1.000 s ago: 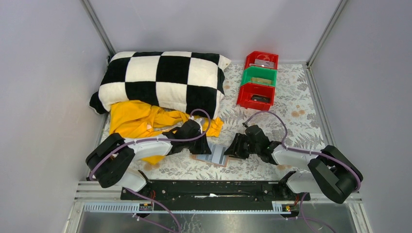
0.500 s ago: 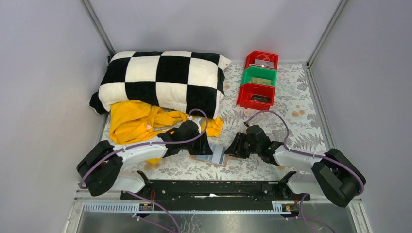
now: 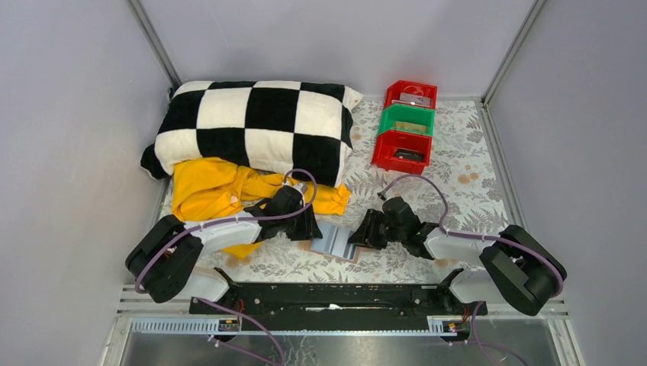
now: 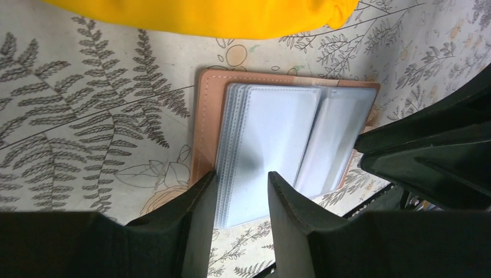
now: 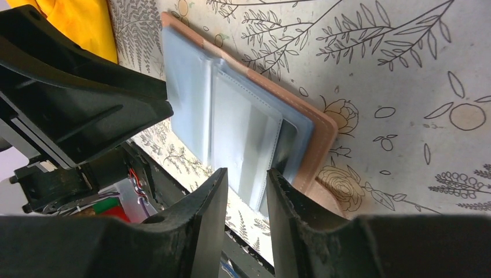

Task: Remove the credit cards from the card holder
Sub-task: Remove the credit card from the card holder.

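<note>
**A:** Left gripper [image 4: 242,180]?
**B:** Jaws narrow, with a gap. They straddle the near edge of the clear sleeves [image 4: 272,133] and clamp nothing.
**A:** Card holder [image 3: 333,241]?
**B:** Open flat on the table [image 3: 458,164], between both grippers. It spreads left-right, with the fold running roughly near-to-far.
**A:** Right gripper [image 5: 246,174]?
**B:** Narrow gap too, over the right-hand sleeve edge, holding nothing.
**A:** Credit cards?
**B:** None clearly seen. The dark strip [image 5: 288,153] under the right sleeves may be one.
**A:** Nearer arm?
**B:** Both are at it. My call: the left arm moves leftward while the right stays nearly still.
</note>
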